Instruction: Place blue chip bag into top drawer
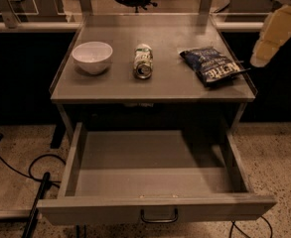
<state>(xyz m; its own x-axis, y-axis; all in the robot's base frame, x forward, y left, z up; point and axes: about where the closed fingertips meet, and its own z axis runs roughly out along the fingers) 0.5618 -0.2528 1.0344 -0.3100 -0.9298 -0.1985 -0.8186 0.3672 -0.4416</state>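
Camera view: the gripper [276, 33], grip state impossible to tell, hangs right of the blue chip bag [212, 66]; best approach its middle from above before heading to the open top drawer [110, 209].

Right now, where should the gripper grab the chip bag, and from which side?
Probably the crinkled middle of the bag, pinched across its short width, coming down from above. It lies flat at the right end of the table, so no edge stands up to grab sideways. The gripper hangs just beyond that right edge, close by.
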